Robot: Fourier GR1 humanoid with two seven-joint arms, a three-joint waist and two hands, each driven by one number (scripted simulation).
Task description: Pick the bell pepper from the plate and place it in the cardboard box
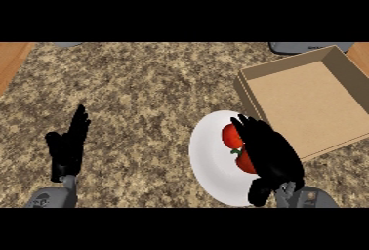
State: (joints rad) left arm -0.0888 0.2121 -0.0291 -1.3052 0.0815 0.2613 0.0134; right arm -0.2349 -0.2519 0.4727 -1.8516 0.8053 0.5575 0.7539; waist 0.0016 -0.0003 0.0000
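bell pepper (232, 136): on white plate (209, 166), right under the right hand (270, 154), fingers spread over it, grasp not visible; cardboard box (310, 105) just up-right; left hand (69, 144) open, well apart.

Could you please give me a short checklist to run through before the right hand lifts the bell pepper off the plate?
1. Right hand over the bell pepper: ok.
2. Fingers closed round the pepper: cannot tell, the hand hides most of it.
3. Pepper on the white plate: ok.
4. Cardboard box open, nothing inside: ok.
5. Box beside the plate: ok.
6. Left hand resting open at the lower left, out of the way: ok.
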